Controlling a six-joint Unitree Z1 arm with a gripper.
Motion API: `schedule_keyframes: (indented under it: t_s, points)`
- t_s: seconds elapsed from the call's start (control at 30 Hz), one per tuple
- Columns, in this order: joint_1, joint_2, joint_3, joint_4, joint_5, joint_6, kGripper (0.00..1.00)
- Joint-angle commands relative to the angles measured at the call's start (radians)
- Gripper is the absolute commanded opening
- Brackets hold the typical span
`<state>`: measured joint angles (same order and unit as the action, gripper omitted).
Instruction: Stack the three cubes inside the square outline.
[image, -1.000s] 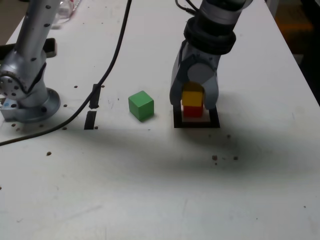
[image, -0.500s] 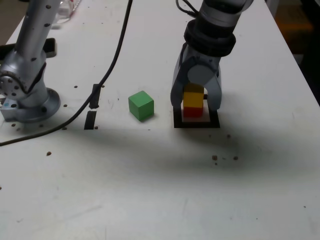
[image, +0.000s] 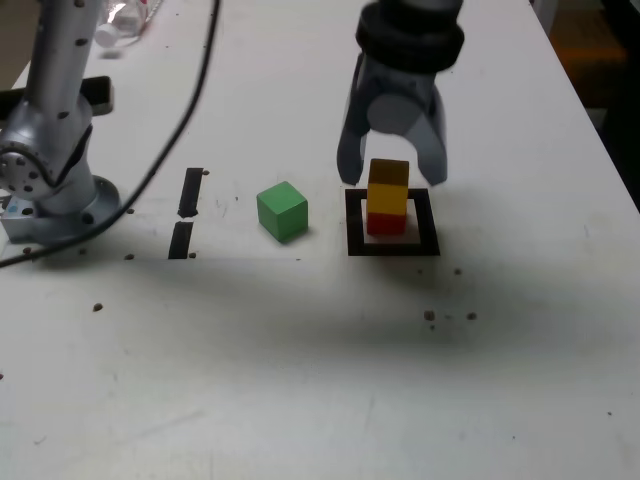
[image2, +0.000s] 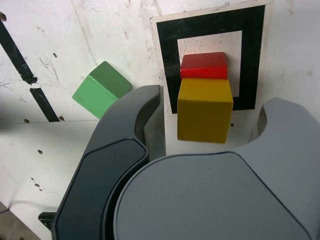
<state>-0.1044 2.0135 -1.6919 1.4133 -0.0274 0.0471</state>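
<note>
The red cube (image: 386, 223) sits flat inside the square outline (image: 355, 246), a thick black frame with a white centre. The yellow cube (image: 388, 195) rests upright on top of the red one; it seems roughly flush, though the angle makes that hard to judge. The green cube (image: 283, 212) lies flat on its own outside the frame, turned corner-forward, at about nine o'clock from the stack in the exterior view.

in the exterior view, with the yellow cube (image: 388, 192) on the red cube (image: 386, 223) as clock centre, bare table (image: 500, 300) gives free passage from three round to seven o'clock. the green cube (image: 283, 212) blocks low travel at nine, the cable (image: 152, 178) farther out. slim gaps flank the yellow cube between the jaws.
</note>
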Motion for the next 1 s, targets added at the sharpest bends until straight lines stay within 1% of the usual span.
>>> schedule_keyframes:
  t_s: [0.0, 0.1, 0.17, 0.5, 0.67, 0.8, 0.97]
  points:
    - [-0.007, -0.030, -0.008, 0.009, 0.008, -0.001, 0.73]
    - [-0.017, -0.081, 0.008, 0.031, 0.019, -0.004, 0.74]
    - [-0.029, -0.142, 0.058, 0.046, 0.028, -0.019, 0.74]
    - [-0.051, -0.287, 0.220, 0.040, 0.047, -0.070, 0.74]
    - [-0.052, -0.346, 0.315, 0.018, 0.051, -0.085, 0.74]
    - [-0.056, -0.377, 0.383, -0.019, 0.045, -0.088, 0.74]
    - [-0.089, -0.395, 0.444, -0.073, 0.037, -0.050, 0.75]
